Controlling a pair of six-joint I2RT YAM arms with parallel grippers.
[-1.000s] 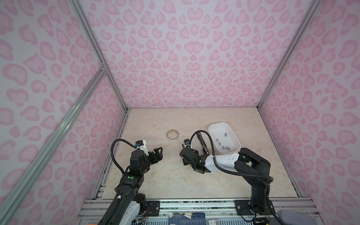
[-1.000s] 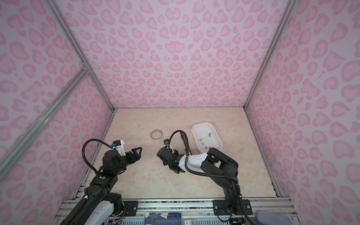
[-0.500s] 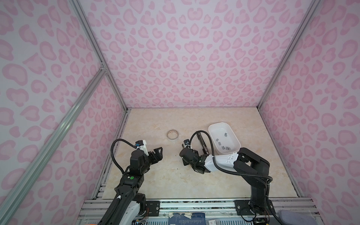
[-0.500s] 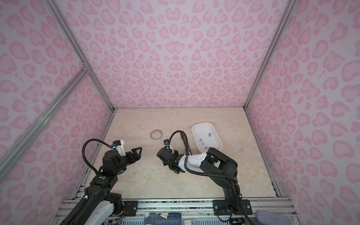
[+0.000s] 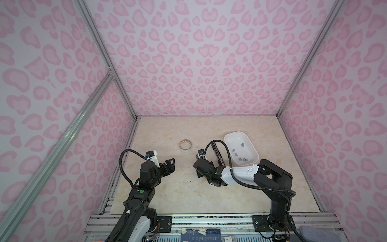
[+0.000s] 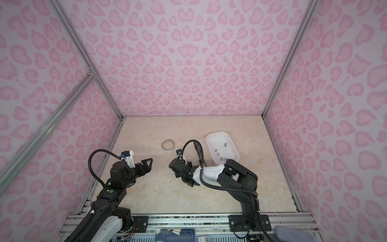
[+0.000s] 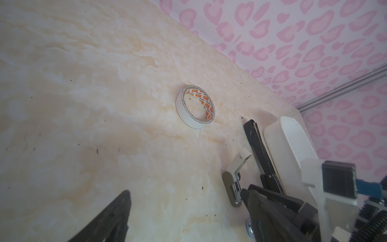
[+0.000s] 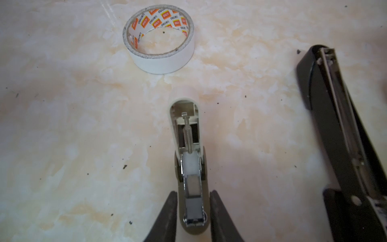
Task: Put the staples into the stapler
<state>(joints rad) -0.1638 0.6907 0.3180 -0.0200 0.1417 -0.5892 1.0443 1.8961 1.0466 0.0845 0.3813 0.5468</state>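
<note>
Now, right gripper (image 8: 193,193) straddling stapler (image 8: 189,161) (staples (image 8: 192,206) in magazine)

**ITEM COUNT: WORK SURFACE**

- Staplers: two. One is a small white-and-grey plastic stapler (image 8: 189,159). The other is a long black metal stapler (image 5: 216,152), right of centre in both top views.
- Roll of white adhesive tape with orange-printed core (image 8: 163,62): one.
- White rounded rectangular plastic tray (image 5: 232,139): one, in the right half of the frame.
- Small grey metal staple strips (image 5: 243,144) in the tray: at least six. They are too small for an exact count.
</note>
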